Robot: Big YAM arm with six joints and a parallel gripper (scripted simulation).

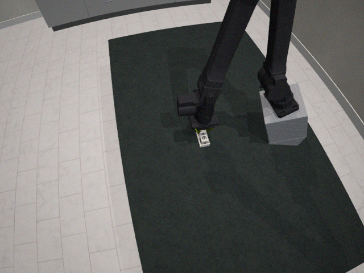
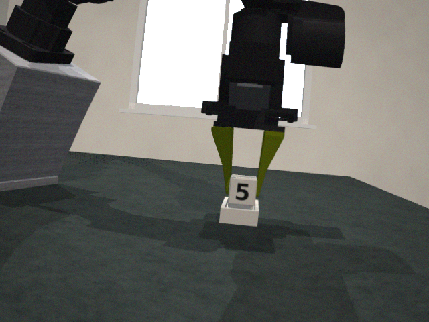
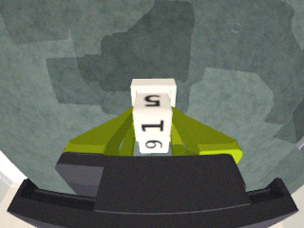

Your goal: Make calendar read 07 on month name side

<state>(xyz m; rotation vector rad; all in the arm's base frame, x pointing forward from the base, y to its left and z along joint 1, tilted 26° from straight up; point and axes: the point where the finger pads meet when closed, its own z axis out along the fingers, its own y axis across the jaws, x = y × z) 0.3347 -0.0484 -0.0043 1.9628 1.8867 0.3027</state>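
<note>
Inside one tray [image 2: 238, 216], two cubes; hand [image 2: 242, 194] grips one [image 2: 242, 191] (showing 5).

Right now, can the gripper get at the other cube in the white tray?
Probably not yet: the gripper is shut on the white cube showing 5, occupying its green fingers above the white tray.

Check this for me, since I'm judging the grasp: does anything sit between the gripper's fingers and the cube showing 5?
Nothing visible does. The gripper is shut on the cube, one green finger on each side, in the white tray.
</note>
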